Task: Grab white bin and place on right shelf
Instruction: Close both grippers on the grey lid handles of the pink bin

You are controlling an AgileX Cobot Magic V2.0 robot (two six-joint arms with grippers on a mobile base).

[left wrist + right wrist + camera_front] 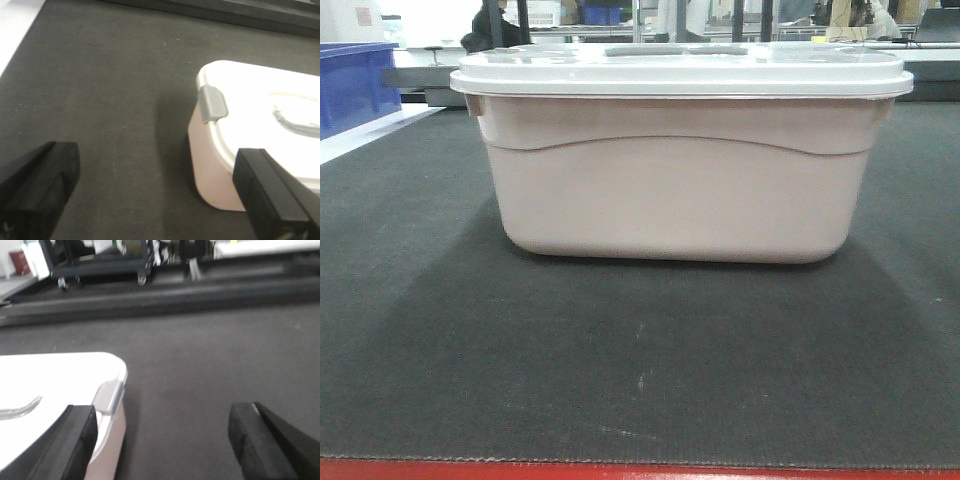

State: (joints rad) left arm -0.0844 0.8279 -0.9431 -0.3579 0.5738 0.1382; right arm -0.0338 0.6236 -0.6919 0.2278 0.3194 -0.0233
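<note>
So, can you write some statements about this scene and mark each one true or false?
1. The large pale pinkish-white plastic bin stands on the dark matted table. True.
2. Its flat white lid is off. False: the lid sits on the bin.
3. A blue plastic crate stands at the front view's left edge. True.
4. The left claw is shut on the bin. False: it is open.
</note>
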